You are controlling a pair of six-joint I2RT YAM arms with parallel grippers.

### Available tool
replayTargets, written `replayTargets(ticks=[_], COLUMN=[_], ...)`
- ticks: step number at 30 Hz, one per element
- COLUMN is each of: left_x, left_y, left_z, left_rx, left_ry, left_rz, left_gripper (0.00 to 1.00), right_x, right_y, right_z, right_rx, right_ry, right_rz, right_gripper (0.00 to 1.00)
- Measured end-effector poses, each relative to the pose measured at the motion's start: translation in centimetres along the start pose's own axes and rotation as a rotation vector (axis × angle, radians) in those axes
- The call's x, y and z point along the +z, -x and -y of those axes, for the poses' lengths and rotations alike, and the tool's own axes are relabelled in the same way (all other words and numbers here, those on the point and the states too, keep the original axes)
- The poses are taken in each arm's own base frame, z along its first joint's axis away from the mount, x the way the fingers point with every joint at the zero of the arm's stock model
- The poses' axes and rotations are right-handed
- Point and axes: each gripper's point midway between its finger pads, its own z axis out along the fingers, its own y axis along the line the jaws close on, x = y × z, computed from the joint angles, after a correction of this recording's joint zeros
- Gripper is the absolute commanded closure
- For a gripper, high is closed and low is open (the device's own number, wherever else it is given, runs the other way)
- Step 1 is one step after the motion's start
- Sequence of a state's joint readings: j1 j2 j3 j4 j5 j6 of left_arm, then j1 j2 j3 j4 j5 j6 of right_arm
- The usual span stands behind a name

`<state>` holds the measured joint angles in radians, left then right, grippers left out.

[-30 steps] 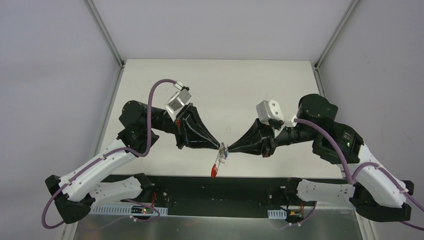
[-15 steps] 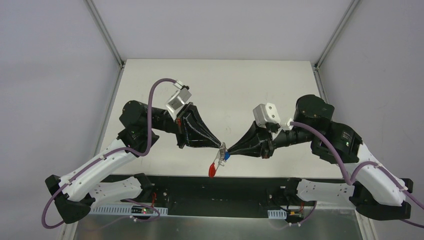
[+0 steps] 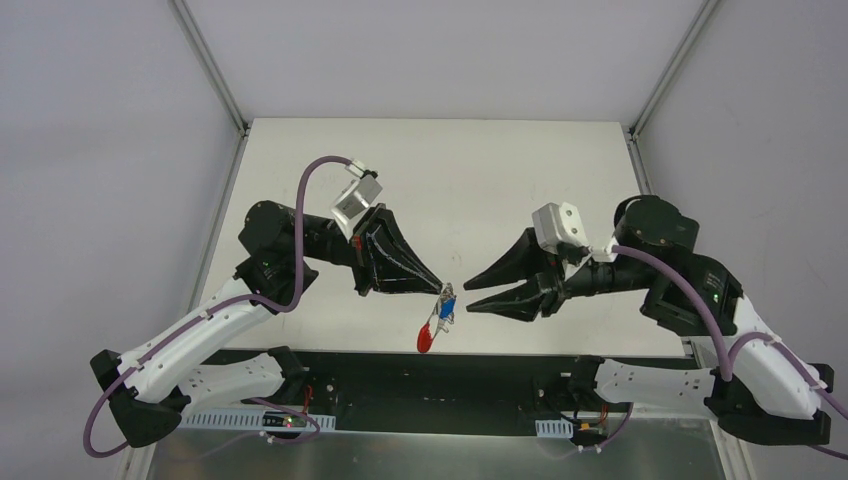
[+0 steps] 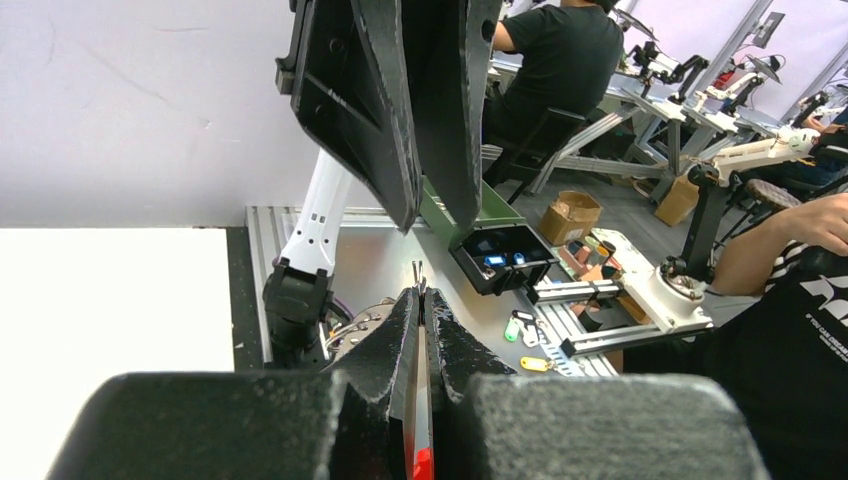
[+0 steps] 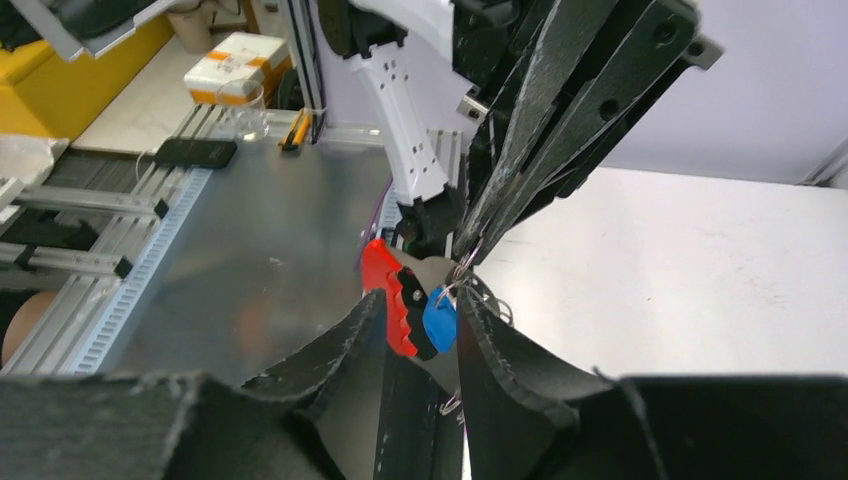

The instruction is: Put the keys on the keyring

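My left gripper (image 3: 443, 290) is shut on the keyring's silver wire rings (image 4: 417, 272), held above the table's near edge. The red curved strip (image 3: 428, 338) hangs below them, and its red end (image 4: 422, 465) shows between my shut fingers. The key with its blue tag (image 3: 446, 305) dangles from the rings beside the red strip (image 5: 390, 290). In the right wrist view the blue tag (image 5: 438, 318) and the dark key (image 5: 415, 312) sit between the spread fingers without touching them. My right gripper (image 3: 468, 297) stands open just right of the bunch.
The white table (image 3: 440, 180) stretches away behind both arms. A black base strip (image 3: 430, 370) runs along its near edge under the hanging bunch. Grey walls and slanted frame posts (image 3: 210, 70) close in both sides.
My right gripper has opened and drawn back to the right, letting go of the blue-tagged key. The key now hangs by the rings. The left gripper has stayed put.
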<state>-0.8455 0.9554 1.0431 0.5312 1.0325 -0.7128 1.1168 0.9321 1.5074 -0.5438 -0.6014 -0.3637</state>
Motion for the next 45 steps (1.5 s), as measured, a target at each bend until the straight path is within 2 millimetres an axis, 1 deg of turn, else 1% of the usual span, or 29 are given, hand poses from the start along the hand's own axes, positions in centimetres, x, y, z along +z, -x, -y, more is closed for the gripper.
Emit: replayTargets(ticks=[4,8,12,15,18,25,34,41,45], left_x=[0.0,0.0,0.0,-0.1,-0.2,-0.4,-1.2,-1.4,-1.5], left_y=[0.1,0.2,0.6,1.1,1.6,2.6,3.8,4.1,3.8], left_z=[-0.3,-0.5,-0.6,-0.6,-0.5,-0.6,-0.3,-0.3,-0.9], left_rx=[0.007,0.019,0.043,0.073,0.095,0.137,0.193,0.208,0.211], left_ry=[0.012,0.022,0.039,0.053,0.067,0.104,0.161,0.183,0.201], left_rz=[0.008,0.015,0.034,0.053,0.072,0.117,0.174,0.190,0.190], left_gripper=[1.00,1.00,1.00,1.00,1.00,1.00,1.00,1.00,1.00], right_x=[-0.5,-0.6,-0.4,-0.1,0.1,0.7,1.3,2.1,2.6], right_y=[1.2,1.9,2.1,1.7,1.5,1.9,2.8,3.1,3.1], right_z=[0.6,1.5,2.6,3.5,4.0,4.2,4.1,4.2,4.3], right_rx=[0.018,0.082,0.170,0.250,0.318,0.411,0.433,0.433,0.437], right_ry=[-0.062,-0.129,-0.197,-0.249,-0.278,-0.281,-0.247,-0.218,-0.206], right_rz=[0.051,0.081,0.099,0.110,0.128,0.186,0.243,0.265,0.265], right_gripper=[0.66,0.65,0.66,0.67,0.69,0.71,0.71,0.73,0.75])
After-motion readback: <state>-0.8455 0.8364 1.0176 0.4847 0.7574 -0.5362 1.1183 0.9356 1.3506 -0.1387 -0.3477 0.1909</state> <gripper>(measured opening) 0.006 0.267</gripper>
